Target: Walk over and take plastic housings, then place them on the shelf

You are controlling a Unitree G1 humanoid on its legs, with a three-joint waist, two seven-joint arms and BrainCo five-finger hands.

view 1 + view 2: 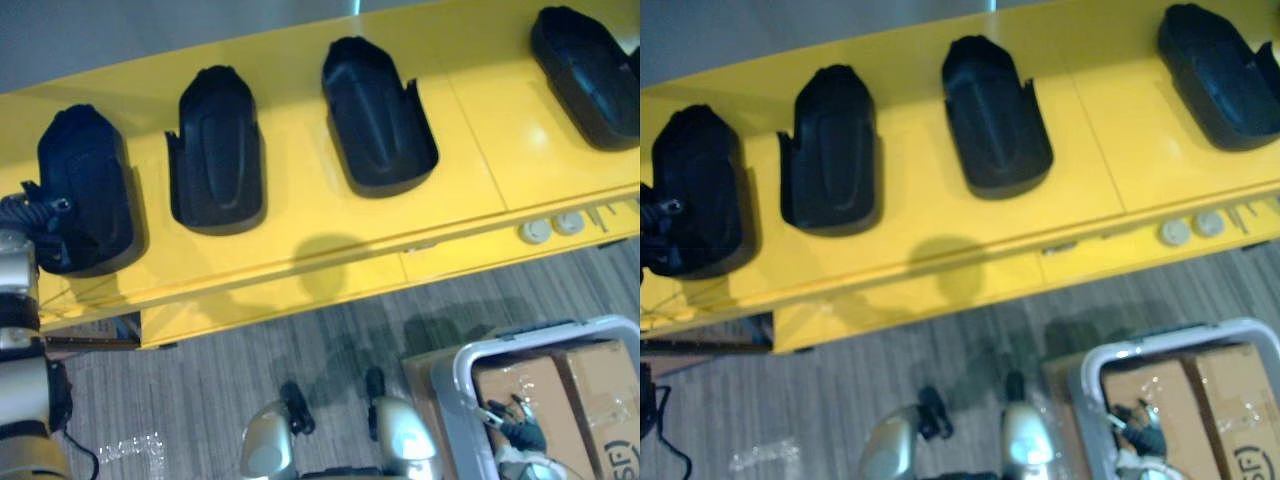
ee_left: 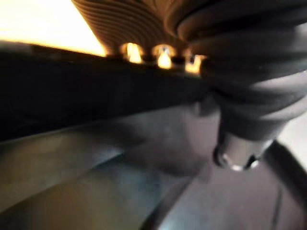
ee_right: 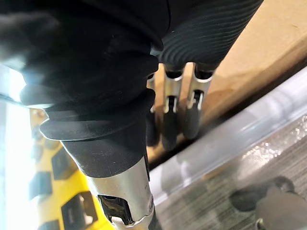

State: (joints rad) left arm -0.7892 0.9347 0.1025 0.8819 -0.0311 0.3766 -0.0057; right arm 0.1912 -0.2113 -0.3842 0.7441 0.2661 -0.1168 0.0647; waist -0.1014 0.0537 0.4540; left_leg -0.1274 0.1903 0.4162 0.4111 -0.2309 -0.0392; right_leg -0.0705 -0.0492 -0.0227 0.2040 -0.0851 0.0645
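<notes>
Four black plastic housings lie in a row on the yellow shelf (image 1: 297, 150) across the top of the frame. Nothing lies between them. Below the shelf is a grey striped floor (image 1: 200, 380), and at the lower right stands a grey bin (image 1: 468, 365) with brown cardboard boxes (image 1: 525, 385) in it. Two small pale round discs (image 1: 550, 227) sit on the shelf's lower ledge at the right. One box has dark print at the frame's edge, cut off and too small for us to read. The leftmost housing (image 1: 85, 185), the second housing (image 1: 217, 150) and the third housing (image 1: 375, 115) each run long-ways from bottom to top of the frame, round end at the top and wide open end at the bottom. The fourth housing (image 1: 585, 70), at the upper right, slants from upper left to lower right. Our left hand (image 1: 38, 212) is against the leftmost housing at the left edge, and we cannot tell if it grips it or has let go. Our right hand (image 1: 514, 430) hangs in the bin beside a box, fingers (image 3: 170, 115) straight and holding nothing.
</notes>
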